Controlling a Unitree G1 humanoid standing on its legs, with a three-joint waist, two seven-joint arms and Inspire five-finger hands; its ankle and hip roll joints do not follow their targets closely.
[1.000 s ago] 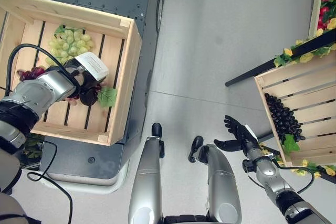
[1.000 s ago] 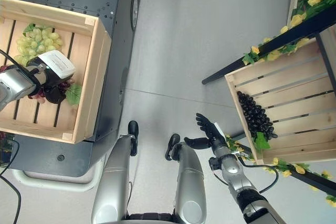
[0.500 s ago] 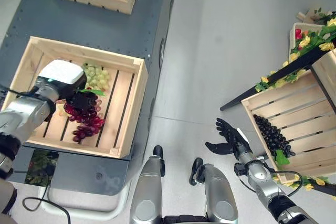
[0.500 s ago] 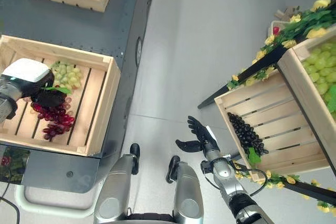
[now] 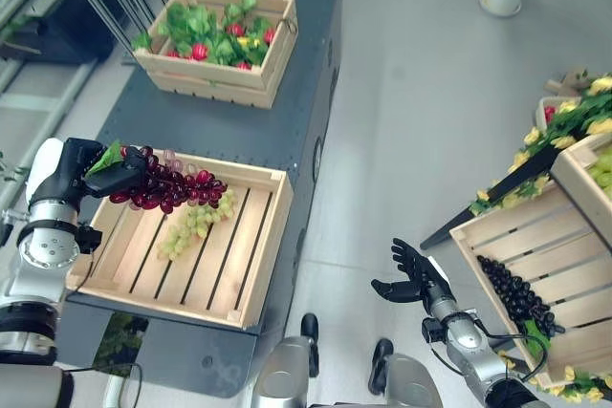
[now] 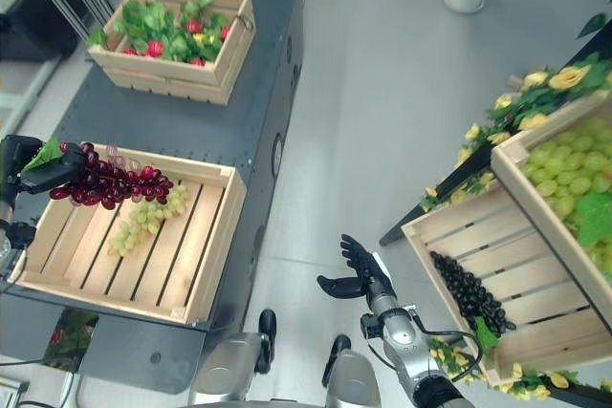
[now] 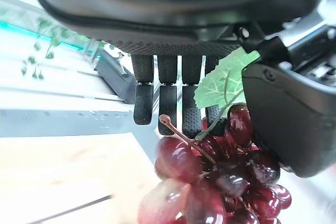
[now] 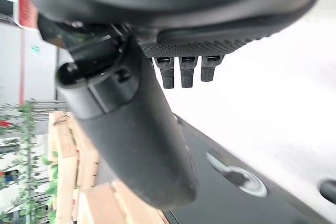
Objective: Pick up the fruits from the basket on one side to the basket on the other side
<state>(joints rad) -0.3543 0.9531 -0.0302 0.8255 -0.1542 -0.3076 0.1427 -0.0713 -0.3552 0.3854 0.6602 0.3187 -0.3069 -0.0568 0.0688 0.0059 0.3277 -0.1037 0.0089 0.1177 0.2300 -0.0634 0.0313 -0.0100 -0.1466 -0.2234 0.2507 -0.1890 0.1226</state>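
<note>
Red grapes (image 5: 170,186) hang clamped in the curled fingers of the left hand (image 5: 84,167), lifted above the left edge of the wooden crate (image 5: 256,236) where green grapes (image 5: 196,225) lie. Right hand (image 5: 413,276), fingers spread apart and holding nothing, hovers well right of that crate.

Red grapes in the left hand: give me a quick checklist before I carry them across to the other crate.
1. Grip: left hand is shut on the red grapes at the stem end, by the leaf: ok.
2. Lift: the bunch hangs above the left crate, off its slats: ok.
3. Left behind: green grapes lie in that crate, apart from the held bunch: ok.
4. Right hand: open, holding nothing, over the floor: ok.
5. Target: right crate holds black grapes with bare slats beside them: ok.
6. Grip security for the swing: cannot tell.
</note>
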